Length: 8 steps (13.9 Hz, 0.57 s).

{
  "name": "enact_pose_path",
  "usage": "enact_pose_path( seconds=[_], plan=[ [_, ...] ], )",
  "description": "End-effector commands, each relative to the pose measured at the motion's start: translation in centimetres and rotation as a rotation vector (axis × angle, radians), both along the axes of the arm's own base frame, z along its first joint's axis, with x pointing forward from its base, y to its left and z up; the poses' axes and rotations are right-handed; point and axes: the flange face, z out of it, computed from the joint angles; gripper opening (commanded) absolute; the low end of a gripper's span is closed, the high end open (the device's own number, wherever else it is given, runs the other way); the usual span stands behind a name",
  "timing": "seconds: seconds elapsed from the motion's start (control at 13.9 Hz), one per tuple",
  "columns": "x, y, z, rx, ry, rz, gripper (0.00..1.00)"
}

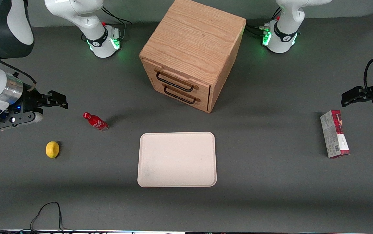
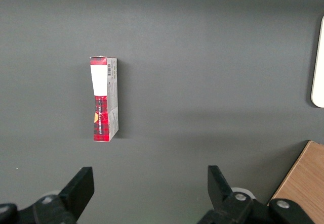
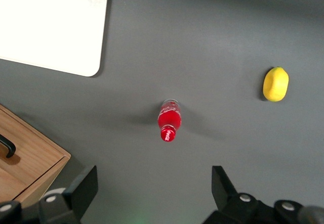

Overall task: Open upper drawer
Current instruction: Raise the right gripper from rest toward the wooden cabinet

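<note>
Gripper (image 1: 51, 100) hangs spread wide, well apart from the cabinet (image 1: 194, 48); I see its upper drawer (image 1: 176, 79) shut flush.

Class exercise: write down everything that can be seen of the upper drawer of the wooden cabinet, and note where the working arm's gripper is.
The upper drawer is the higher of two light oak fronts on the cabinet, with a thin black wire bar handle running across it. It looks shut, level with the lower drawer beneath it. Nothing touches it. The gripper hangs open toward the working arm's end of the table, near the red bottle, well clear of the handle.
</note>
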Motion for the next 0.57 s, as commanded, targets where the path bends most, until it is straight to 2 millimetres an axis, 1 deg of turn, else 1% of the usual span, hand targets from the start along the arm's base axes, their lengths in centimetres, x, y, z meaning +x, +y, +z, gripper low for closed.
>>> enact_pose_path(
  seconds=[0.0,0.07,0.14,0.22,0.29,0.36,0.5],
  plan=[
    [0.0,2.4,0.3,0.012,-0.007,0.019,1.0],
    [0.1,3.0,0.4,0.012,-0.009,0.012,1.0],
    [0.2,4.6,0.2,0.011,-0.005,0.013,1.0],
    [0.1,5.9,0.3,0.01,-0.008,0.018,1.0],
    [0.3,7.0,0.1,0.009,-0.008,0.019,1.0],
    [0.0,9.1,0.1,0.007,-0.008,0.027,1.0],
    [-0.8,12.7,-0.1,0.0,-0.004,0.029,1.0]
  ],
)
